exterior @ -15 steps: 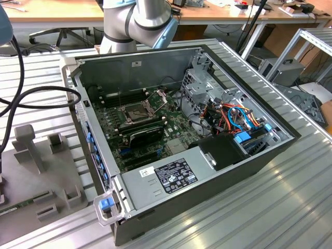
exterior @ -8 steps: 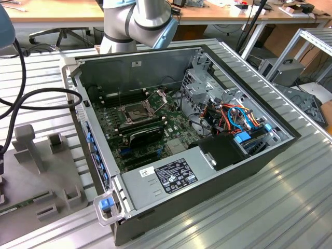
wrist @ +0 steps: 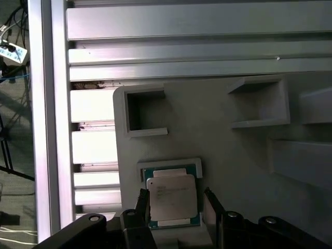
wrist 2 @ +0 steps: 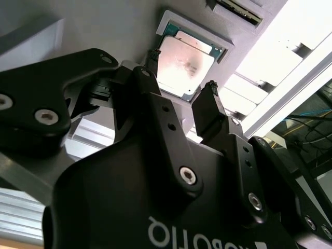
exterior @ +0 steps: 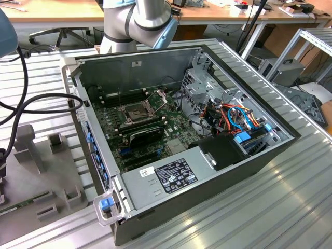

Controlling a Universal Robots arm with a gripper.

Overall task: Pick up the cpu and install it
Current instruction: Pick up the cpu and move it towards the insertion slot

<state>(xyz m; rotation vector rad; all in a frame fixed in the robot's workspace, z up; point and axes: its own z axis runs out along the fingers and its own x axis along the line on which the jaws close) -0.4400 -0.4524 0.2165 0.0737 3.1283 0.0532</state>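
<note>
Grey-tan cpu [wrist: 173, 201] lies flat in a shallow square recess of the grey holder [wrist: 233, 155], as both wrist views show. Gripper [wrist: 175, 194] open, fingers [wrist: 141, 203] straddling two opposite edges of the chip; contact cannot be judged. Holder rests on the ribbed aluminium worktop [wrist: 207, 52]. Exterior view: holder at 8 o'clock from the open computer case [exterior: 238, 174], silver socket [exterior: 136, 111] inside on the green board.
</note>
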